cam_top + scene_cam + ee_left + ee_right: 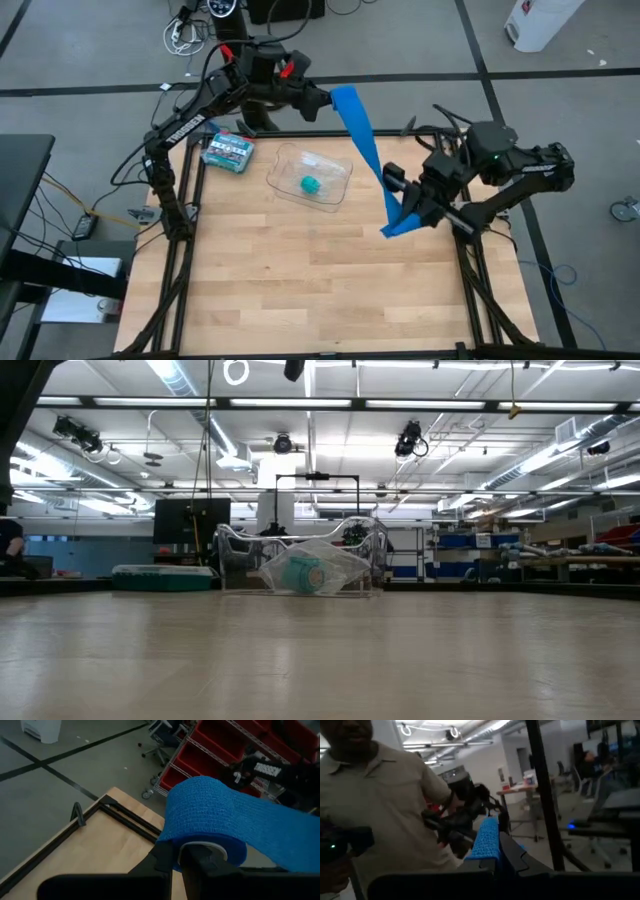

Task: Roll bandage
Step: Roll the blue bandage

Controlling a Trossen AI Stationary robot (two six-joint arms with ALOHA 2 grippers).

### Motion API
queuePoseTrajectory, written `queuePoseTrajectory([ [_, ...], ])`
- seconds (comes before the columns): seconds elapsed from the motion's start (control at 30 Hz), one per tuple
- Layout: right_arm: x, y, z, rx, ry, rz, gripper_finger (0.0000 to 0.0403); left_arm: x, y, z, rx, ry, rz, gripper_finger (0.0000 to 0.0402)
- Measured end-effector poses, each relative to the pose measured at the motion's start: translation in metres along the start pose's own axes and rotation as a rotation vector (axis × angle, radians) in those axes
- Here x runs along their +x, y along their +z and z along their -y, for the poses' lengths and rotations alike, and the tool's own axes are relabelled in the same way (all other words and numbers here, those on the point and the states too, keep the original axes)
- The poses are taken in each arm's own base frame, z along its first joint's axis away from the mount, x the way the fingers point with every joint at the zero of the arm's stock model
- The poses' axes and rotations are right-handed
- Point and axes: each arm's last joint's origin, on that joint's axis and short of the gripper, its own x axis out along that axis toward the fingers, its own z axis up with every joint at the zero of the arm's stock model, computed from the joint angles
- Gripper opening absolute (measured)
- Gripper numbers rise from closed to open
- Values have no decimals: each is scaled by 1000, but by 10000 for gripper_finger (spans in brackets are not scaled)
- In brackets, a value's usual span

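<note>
Two dark grippers are shown clamped on opposite ends of the bandage (365, 150), a long, narrow strip of bright blue soft fabric stretched in the air between them. The left gripper (322, 100), raised over the table's far edge, is closed on the strip's upper end, where the fabric is wrapped over a white core (202, 847) between the fingers (162, 857). The right gripper (412, 215), over the table's right side, is closed on the lower end, which is seen edge-on between its fingers (512, 855). Below the strip, a clear plastic tray (335, 165) holding a small teal-green roll (311, 185) rests on the light wooden table (300, 290), with a green-and-white printed box (228, 151) beside it. A person in a beige shirt (385, 790) is visible beyond the table.
</note>
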Motion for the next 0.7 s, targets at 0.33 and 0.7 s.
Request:
queuePoseTrajectory([
  [0.33, 1, -14, 7, 17, -289, -61, 62, -1, 9, 4, -18, -83, 72, 29],
  [0.7, -3, -32, 11, 212, -406, -204, 223, -7, 14, 9, 27, -103, 90, 28],
])
